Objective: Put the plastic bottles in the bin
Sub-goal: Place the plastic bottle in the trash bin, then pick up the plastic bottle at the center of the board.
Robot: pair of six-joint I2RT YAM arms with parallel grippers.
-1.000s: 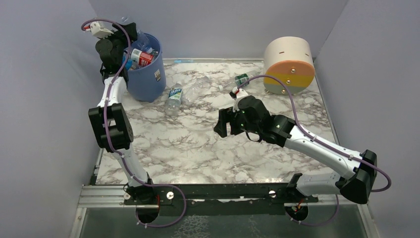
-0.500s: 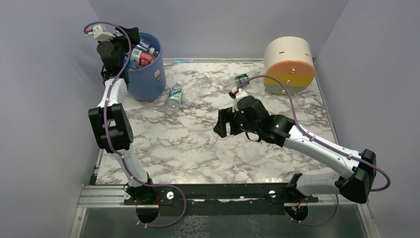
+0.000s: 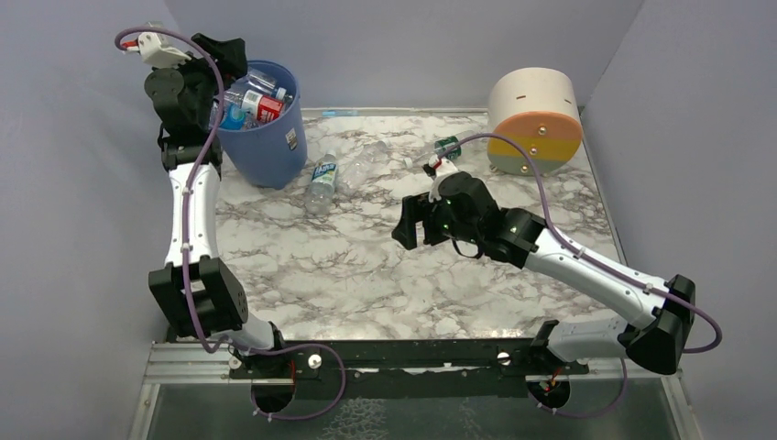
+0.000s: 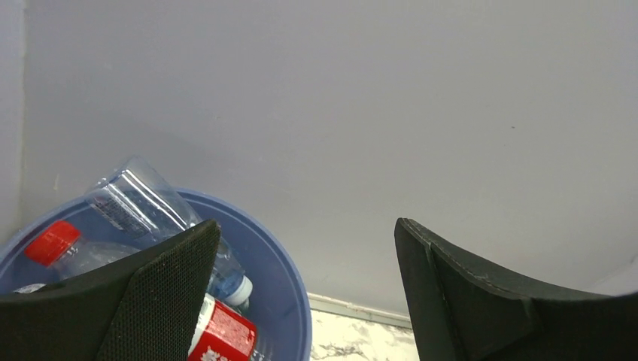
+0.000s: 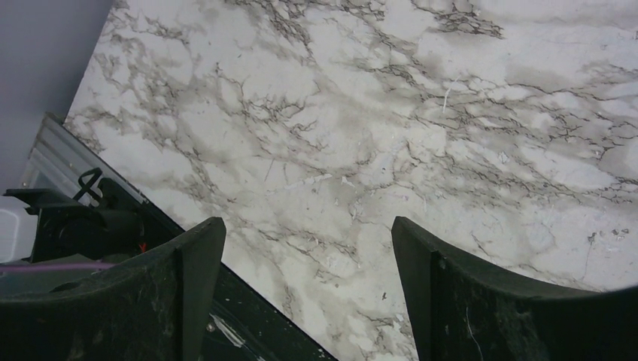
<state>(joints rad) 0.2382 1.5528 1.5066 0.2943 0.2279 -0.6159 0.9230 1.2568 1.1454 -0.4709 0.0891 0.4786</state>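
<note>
The blue bin (image 3: 270, 147) stands at the table's back left, with several bottles (image 3: 261, 103) inside; the left wrist view shows its rim (image 4: 290, 278) and a clear bottle (image 4: 143, 203) in it. My left gripper (image 3: 224, 55) is open and empty, raised above the bin's left rim. A clear bottle with a blue label (image 3: 322, 179) lies on the table right of the bin, another clear one (image 3: 365, 156) beside it, and a green-labelled bottle (image 3: 447, 147) farther right. My right gripper (image 3: 412, 225) is open and empty over the table's middle.
A cream, orange and yellow drum (image 3: 534, 119) lies at the back right. Grey walls close in the left, back and right sides. The right wrist view shows bare marble (image 5: 376, 128) and the table's front metal rail (image 5: 75, 218).
My left arm has stretched up and drawn back left from over the bin, its gripper open and empty. My right gripper has barely moved.
</note>
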